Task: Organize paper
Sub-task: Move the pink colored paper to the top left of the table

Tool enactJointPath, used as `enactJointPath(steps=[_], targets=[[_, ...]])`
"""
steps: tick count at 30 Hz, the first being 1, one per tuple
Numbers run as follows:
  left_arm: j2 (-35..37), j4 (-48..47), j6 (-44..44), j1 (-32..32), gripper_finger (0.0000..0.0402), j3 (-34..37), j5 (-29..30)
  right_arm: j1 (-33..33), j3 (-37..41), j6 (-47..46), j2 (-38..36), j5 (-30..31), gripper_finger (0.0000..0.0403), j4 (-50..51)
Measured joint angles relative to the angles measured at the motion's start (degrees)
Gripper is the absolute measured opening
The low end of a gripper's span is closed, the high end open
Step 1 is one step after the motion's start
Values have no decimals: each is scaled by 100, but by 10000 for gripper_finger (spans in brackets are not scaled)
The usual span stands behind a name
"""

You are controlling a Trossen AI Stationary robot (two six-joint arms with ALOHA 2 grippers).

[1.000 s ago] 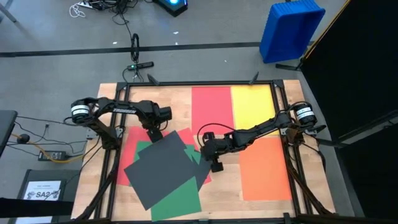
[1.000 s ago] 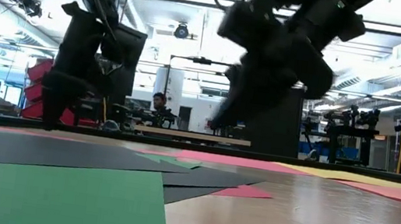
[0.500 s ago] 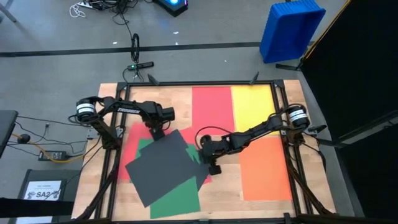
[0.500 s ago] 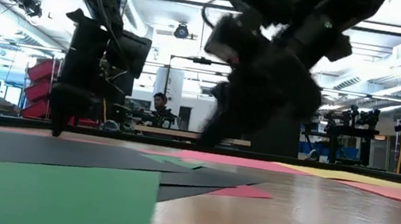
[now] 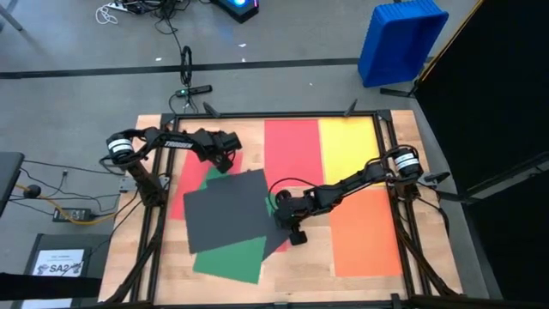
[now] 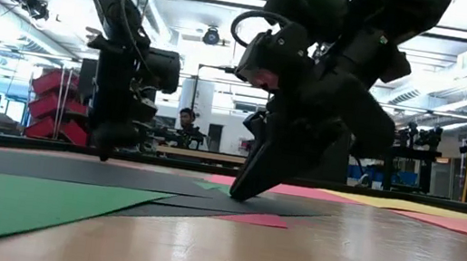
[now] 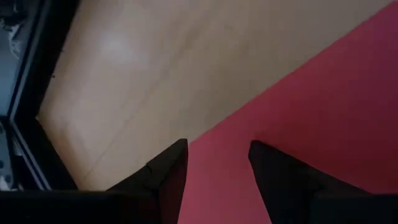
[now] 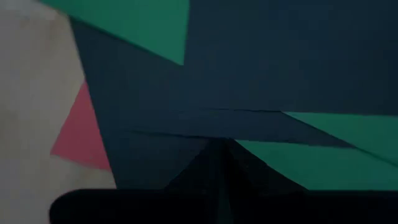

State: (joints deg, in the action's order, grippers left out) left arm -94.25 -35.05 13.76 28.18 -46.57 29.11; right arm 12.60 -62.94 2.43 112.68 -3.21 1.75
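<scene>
A loose pile of paper lies at the table's left-middle: a dark grey sheet (image 5: 227,210) on top, a green sheet (image 5: 227,259) sticking out toward the near edge, and a red sheet (image 5: 183,184) beneath at the left. My left gripper (image 5: 225,160) is open, low over the red sheet's far part (image 7: 298,106). My right gripper (image 5: 280,209) is shut, tip down on the pile's right side. Red (image 5: 292,146), yellow (image 5: 347,146) and orange (image 5: 364,232) sheets lie flat and apart at the right. My left gripper's open fingers (image 7: 171,177) stand close over the red sheet near its edge; whether they touch it I cannot tell. My right gripper presses its shut fingertips (image 8: 217,149) down on dark grey paper (image 8: 161,118) near the pile's right edge, slanting down from the table's right (image 6: 241,191). The sheets lie flat on the table.
A black frame (image 5: 257,115) runs around the wooden table top. Bare wood (image 5: 304,270) shows between the pile and the orange sheet. A blue bin (image 5: 401,39) stands on the floor beyond the far right corner. A white printed sheet (image 5: 67,262) lies left of the table.
My left gripper has gone toward the far edge and a little right, off the dark sheet's corner and over the red sheet. The dark grey and green sheets have turned clockwise on the table. My right gripper has come down onto the pile's right side.
</scene>
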Motion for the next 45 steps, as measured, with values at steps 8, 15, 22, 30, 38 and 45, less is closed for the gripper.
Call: enactJointPath(steps=[8, 15, 22, 30, 38, 45], targets=[[-101, 186, -133, 676, 163, -9, 37, 266, -2, 3, -2, -218, 0, 57], [-99, 104, -305, 1015, 163, -9, 42, 548, -2, 12, -3, -301, 0, 86], [-81, -389, -455, 1246, 163, -232, -132, 738, -2, 23, -4, -604, 0, 166], [605, -1000, -774, 1161, 163, -822, -459, 844, 17, 25, -337, -597, 0, 8], [1370, -607, -63, -198, 163, -766, -1791, 628, 9, 173, -924, 456, 0, 20], [1253, 351, 1020, -2631, 163, -560, -1083, 5, 9, 490, -1404, 1533, 0, 499]])
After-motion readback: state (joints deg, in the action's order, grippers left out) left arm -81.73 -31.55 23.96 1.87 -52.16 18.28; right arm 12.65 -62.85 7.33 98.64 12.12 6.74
